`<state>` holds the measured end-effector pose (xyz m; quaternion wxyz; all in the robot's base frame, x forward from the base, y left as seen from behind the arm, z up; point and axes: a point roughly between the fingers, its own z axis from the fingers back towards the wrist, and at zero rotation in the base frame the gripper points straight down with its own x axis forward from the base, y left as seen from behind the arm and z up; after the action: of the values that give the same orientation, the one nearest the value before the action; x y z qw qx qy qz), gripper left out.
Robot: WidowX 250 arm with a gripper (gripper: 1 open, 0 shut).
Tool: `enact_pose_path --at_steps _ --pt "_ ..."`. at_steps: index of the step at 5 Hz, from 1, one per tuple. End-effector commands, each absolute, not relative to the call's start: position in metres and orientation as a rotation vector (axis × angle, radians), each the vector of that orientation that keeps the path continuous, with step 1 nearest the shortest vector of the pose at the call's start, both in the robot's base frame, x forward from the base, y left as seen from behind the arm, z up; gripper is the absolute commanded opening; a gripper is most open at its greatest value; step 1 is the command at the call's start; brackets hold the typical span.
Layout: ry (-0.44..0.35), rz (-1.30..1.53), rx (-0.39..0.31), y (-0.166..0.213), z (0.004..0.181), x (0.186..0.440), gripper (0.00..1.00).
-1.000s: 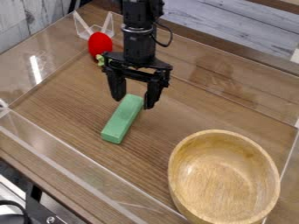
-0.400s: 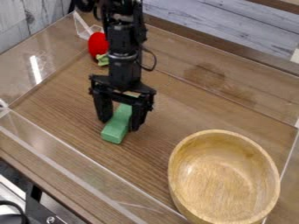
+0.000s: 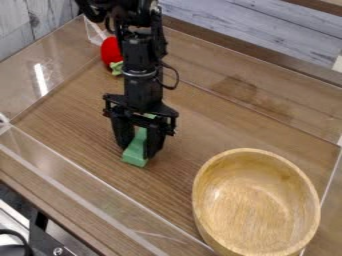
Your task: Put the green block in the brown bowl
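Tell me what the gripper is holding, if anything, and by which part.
It cannot be told: the gripper is down around the green block, but its dark fingers hide whether they are clamped on it.

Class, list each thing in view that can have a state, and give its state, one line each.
Claw: lowered around the block
Green block: lying on the table, partly hidden by the claw
Brown bowl: upright, with no block in it
Table: bearing block and bowl
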<state>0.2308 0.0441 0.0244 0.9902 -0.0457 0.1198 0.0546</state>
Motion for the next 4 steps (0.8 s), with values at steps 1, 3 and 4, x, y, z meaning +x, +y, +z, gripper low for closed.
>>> enact_pose_path --at_steps 1,3,4 --pt "0.171 0.132 -0.115 0.052 0.045 0.236 0.00" --pt "0.154 0.192 -0.171 0.068 0.057 0.234 1.00" --pt "0.151 0.222 -0.171 0.079 0.052 0.235 0.00"
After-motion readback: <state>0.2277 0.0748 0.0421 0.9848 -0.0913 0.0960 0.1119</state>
